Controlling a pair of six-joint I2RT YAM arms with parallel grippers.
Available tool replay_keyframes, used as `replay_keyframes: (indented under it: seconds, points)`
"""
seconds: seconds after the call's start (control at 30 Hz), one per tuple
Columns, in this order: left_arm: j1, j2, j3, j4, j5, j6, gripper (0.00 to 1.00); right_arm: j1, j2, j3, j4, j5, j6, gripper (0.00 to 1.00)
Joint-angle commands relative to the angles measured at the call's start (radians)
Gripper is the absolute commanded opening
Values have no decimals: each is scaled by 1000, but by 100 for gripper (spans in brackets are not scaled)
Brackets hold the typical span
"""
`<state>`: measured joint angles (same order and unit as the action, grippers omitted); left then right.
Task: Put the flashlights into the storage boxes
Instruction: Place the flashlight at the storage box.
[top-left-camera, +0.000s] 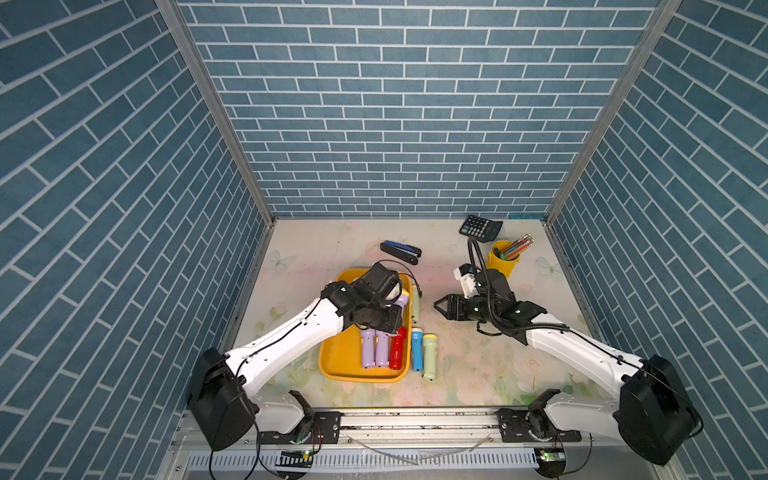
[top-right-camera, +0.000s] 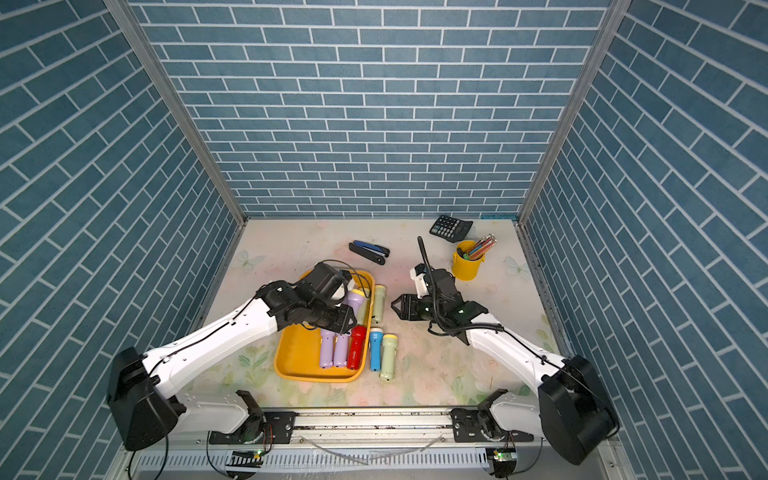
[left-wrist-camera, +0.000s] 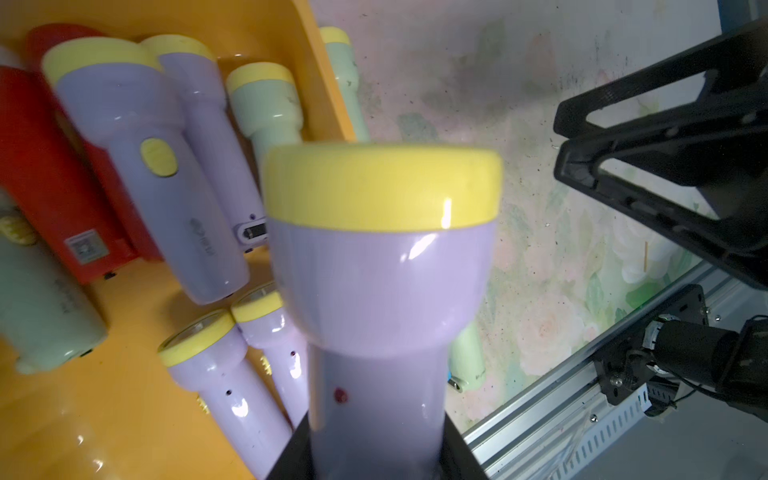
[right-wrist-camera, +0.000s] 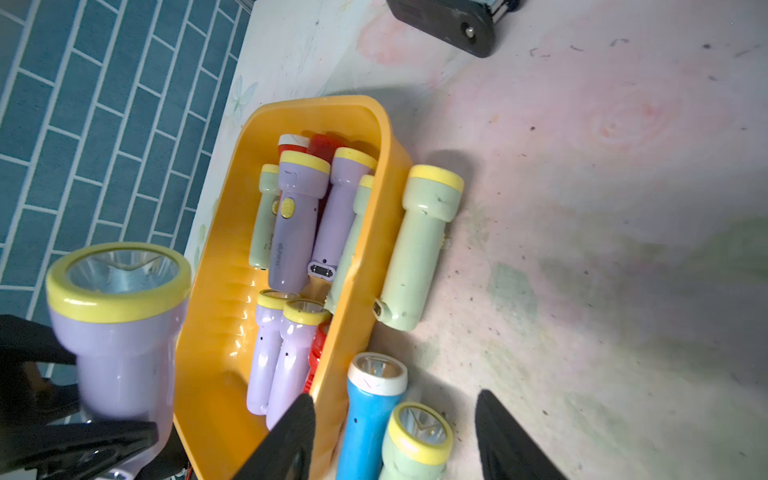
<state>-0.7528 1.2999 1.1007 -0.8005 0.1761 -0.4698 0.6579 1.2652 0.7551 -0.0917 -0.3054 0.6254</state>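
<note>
In a top view the left claw (top-right-camera: 348, 322) grips a lilac torch (top-right-camera: 356, 302) above the tray (top-right-camera: 297, 357) at centre, near its right rim, likely to drop it in. The right claw (top-right-camera: 398, 307), jaws apart and empty, hangs to its right. Left wrist: piled torches (left-wrist-camera: 158, 166) crowd the tray. Right wrist: a blue torch (right-wrist-camera: 368, 415) and green torches (right-wrist-camera: 415, 249) lie outside its rim.

Tray (top-left-camera: 338, 361) sits left-centre on bench (top-left-camera: 478, 365), flashlights (top-left-camera: 376, 349) lying inside. Three more on bench right of it: one flashlight (top-left-camera: 415, 309) beside its far half, a pair (top-left-camera: 417, 351) side by side nearer front. Stapler (top-left-camera: 401, 250) behind tray; calculator (top-left-camera: 481, 226), pencil cup (top-left-camera: 504, 259) far right.
</note>
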Motion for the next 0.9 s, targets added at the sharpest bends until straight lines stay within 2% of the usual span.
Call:
replay_keyframes:
  seconds: [0.0, 0.4, 0.87]
  points:
    - [43, -74, -52, -47, -19, -11, 32, 47, 38, 51, 68, 39, 47, 62]
    - [187, -265, -274, -98, -26, -42, 32, 156, 94, 70, 170, 90, 43, 62]
    - [233, -253, -400, -10, -1, -68, 35, 160, 88, 48, 169, 94, 23, 62]
